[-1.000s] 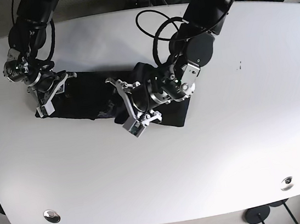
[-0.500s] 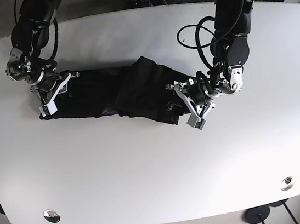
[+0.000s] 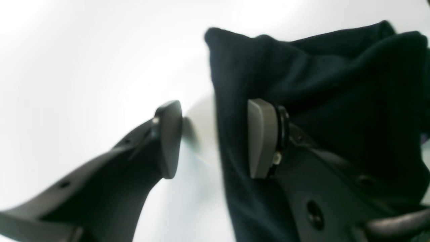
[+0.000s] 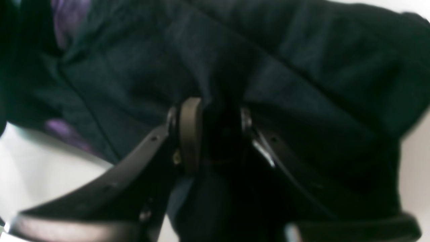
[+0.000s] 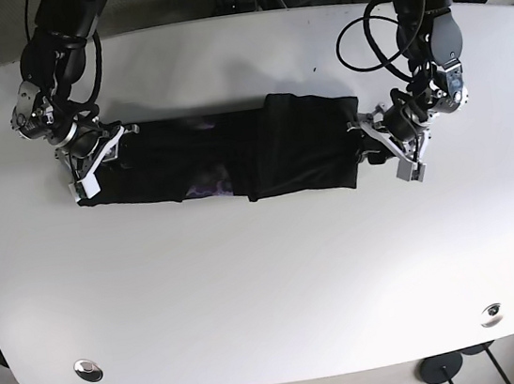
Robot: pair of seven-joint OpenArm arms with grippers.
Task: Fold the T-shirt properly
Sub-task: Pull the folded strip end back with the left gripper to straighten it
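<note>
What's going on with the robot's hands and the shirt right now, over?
Left gripper open at the T-shirt edge. Right gripper shut on T-shirt. Shirt stretched long across the table. Nothing in the way.

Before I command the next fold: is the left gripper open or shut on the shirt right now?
Open. The left gripper shows a wide gap between its fingers, straddling the T-shirt edge without pinching it.

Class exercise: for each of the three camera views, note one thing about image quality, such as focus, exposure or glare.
Left wrist view: the white table is overexposed and the T-shirt looks soft. Right wrist view: dim and blurred, the shirt's folds barely separable around the right gripper. Base view: sharp and evenly lit, though the table shows mild sheen.
</note>
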